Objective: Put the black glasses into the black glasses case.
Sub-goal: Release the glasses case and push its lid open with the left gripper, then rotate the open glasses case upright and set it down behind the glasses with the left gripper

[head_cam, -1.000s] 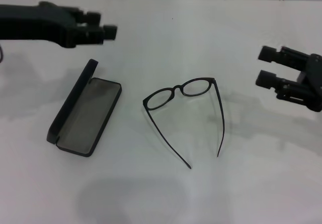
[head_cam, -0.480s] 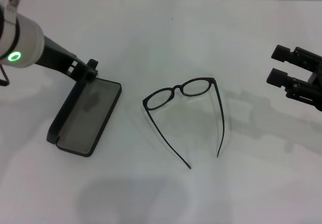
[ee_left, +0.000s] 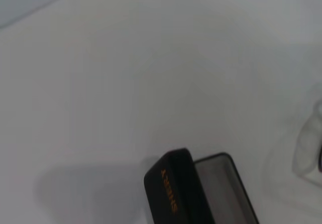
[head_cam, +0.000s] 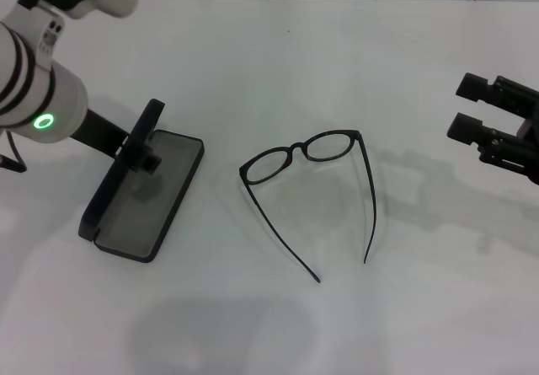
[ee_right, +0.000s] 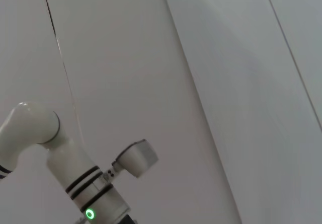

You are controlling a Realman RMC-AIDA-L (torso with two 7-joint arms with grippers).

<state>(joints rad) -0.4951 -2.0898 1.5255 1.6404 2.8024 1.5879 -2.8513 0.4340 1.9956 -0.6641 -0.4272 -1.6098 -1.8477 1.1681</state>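
Since the earlier frame, the left arm has swung down over the black glasses case (head_cam: 143, 191), so the left gripper (head_cam: 145, 158) now sits at the upright lid's inner face, above the grey-lined tray; whether its fingers are apart or together cannot be told. The case itself has not shifted. It lies open on the white surface (head_cam: 278, 324), lid standing along the edge away from the glasses, and its tray holds nothing. In the left wrist view the lid's outside shows orange lettering. The black glasses (head_cam: 313, 191) lie near the case on its open-tray side, apart from it, temples unfolded. Well beyond the glasses from the case, the right gripper (head_cam: 468, 108) hovers with its fingers apart, holding nothing.
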